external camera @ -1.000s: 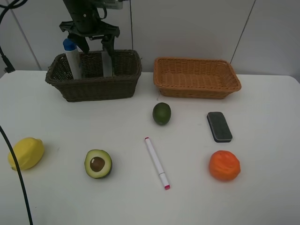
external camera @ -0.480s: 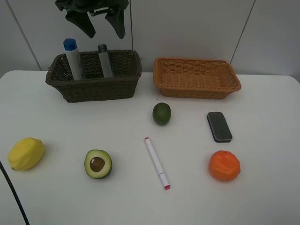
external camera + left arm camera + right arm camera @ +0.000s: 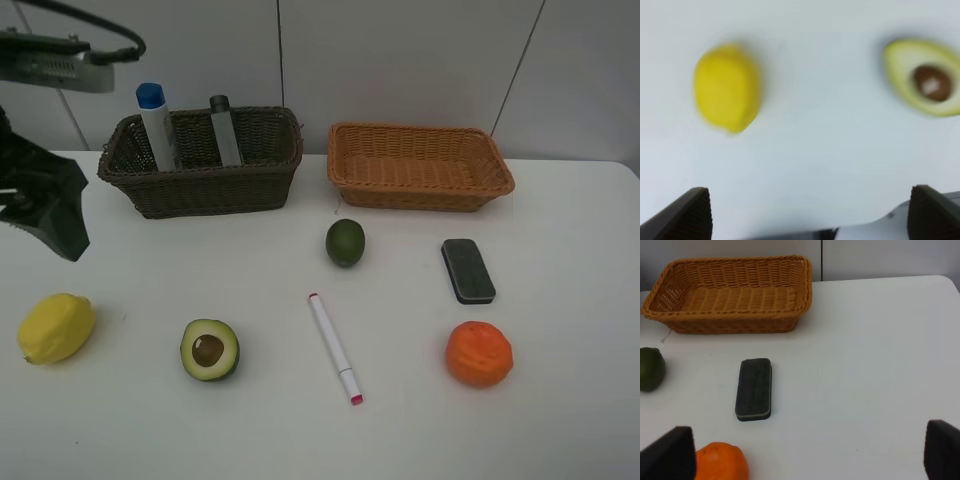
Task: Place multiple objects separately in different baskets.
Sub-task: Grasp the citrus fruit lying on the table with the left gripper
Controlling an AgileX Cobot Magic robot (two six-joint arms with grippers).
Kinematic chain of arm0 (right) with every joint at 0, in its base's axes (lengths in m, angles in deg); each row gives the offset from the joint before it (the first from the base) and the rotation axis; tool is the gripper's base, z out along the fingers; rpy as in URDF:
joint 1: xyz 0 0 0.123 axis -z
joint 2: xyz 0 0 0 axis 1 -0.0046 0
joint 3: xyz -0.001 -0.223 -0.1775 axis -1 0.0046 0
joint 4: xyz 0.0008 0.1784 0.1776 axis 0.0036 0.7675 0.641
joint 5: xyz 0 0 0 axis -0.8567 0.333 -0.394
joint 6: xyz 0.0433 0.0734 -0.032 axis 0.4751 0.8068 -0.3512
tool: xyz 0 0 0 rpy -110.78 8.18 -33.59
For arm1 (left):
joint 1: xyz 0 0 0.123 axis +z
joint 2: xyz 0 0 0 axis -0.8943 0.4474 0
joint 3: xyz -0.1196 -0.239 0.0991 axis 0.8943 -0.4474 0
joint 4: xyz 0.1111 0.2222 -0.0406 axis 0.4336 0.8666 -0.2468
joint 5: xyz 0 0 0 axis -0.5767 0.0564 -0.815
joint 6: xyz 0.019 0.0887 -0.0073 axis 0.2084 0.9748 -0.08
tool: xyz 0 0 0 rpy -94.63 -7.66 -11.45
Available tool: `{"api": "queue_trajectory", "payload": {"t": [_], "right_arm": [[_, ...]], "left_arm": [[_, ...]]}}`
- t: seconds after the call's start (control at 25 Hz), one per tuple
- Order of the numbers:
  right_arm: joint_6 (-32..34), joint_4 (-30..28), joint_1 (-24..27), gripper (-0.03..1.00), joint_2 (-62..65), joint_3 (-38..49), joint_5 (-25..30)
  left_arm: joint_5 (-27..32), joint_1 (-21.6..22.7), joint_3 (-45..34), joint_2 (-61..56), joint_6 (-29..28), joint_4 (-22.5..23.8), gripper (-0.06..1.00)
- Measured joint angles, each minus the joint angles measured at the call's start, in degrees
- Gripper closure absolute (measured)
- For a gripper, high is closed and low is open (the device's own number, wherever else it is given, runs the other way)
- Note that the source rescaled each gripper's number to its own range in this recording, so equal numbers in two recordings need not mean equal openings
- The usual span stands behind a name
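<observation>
Our left jaws stand wide apart and empty over the bench point(image 3: 560, 420). The lemon point(image 3: 727, 95) lies ahead of them, off toward one fingertip, and the halved avocado point(image 3: 925, 82) lies ahead toward the other. We judge the lemon firm, light, waxy and apt to roll, so we would take it across its short middle. Our right jaws, also apart and empty, face the black-and-blue eraser point(image 3: 754, 388), with the orange-tan basket point(image 3: 730, 324) beyond.

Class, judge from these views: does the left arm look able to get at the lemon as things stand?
Probably yes. The left gripper is open and close to the lemon, which lies alone on the table; the halved avocado sits well apart, so nothing seems to block it.
</observation>
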State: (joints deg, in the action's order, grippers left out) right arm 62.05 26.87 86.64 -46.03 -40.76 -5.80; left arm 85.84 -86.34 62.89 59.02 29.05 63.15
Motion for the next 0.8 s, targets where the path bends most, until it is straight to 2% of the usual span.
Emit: {"api": "queue_trajectory", "payload": {"t": [0.16,0.36,0.56,0.68,0.8], "right_arm": [[0.0,0.0,0.0,-0.03,0.0,0.0,0.0],[0.0,0.0,0.0,-0.03,0.0,0.0,0.0],[0.0,0.0,0.0,-0.03,0.0,0.0,0.0],[0.0,0.0,0.0,-0.03,0.0,0.0,0.0],[0.0,0.0,0.0,-0.03,0.0,0.0,0.0]], "left_arm": [[0.0,5.0,-9.0,-1.9,-3.8,1.9,-0.05],[-2.1,13.8,-16.1,-1.9,-3.4,1.9,-0.05],[-12.2,21.6,-17.6,-1.9,2.6,1.9,-0.05],[-18.1,22.5,-17.6,-1.9,5.8,1.3,-0.05],[-22.8,22.5,-17.6,-1.8,10.4,-1.2,-0.05]]}}
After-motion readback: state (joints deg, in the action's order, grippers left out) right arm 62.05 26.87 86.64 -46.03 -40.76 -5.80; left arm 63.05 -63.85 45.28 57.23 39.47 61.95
